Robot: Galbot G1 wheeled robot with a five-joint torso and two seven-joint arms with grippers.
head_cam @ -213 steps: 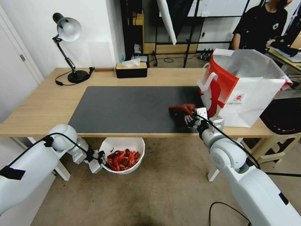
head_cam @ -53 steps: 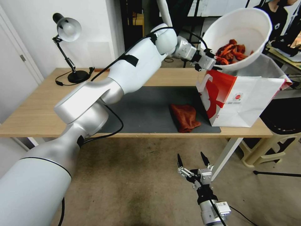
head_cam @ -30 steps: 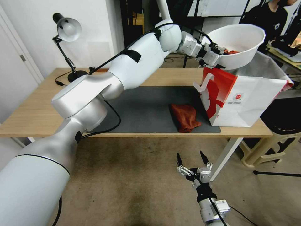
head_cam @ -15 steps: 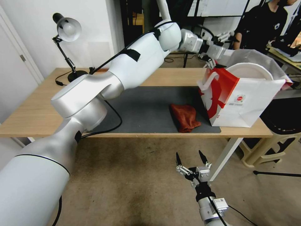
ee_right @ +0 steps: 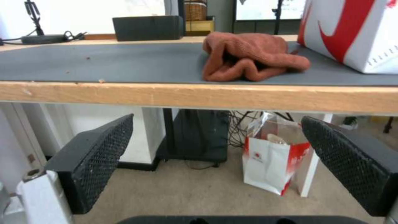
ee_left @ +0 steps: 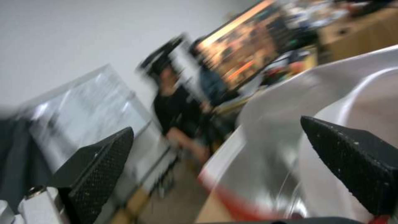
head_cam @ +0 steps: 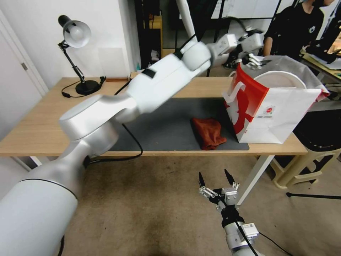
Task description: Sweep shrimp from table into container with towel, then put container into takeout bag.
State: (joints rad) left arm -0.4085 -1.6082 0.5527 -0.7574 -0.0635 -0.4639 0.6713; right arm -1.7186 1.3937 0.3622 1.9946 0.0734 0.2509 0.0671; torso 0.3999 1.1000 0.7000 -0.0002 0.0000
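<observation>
The container [head_cam: 280, 79] sits down inside the takeout bag [head_cam: 280, 110], its white rim showing in the bag's open mouth. The bag stands upright at the right end of the table [head_cam: 42, 128], partly on the right edge of the dark grey mat [head_cam: 160, 121]. The shrimp cannot be made out from here; the bowl's inside is hidden by the bag's walls.

The left arm reaches across the table, and the left gripper [head_cam: 256, 61] hangs in the air just above the far-left corner of the bag's mouth, gripping nothing. In the left wrist view its two black fingers [ee_left: 95, 168] stand wide apart, with the bag's pale lining and the white rim between and beyond them, all smeared.

The towel [head_cam: 209, 132] lies crumpled on the mat near the front edge of the table, just beside the bag's red side panel. From the right wrist view it sits bunched [ee_right: 248, 57] close to the bag's lower corner.

The right gripper [head_cam: 216, 181] waits in front of the table, at about table-top height, fingers pointing level forward and spread wide, empty.

A desk lamp [head_cam: 72, 53] stands at the back-left corner of the table.
</observation>
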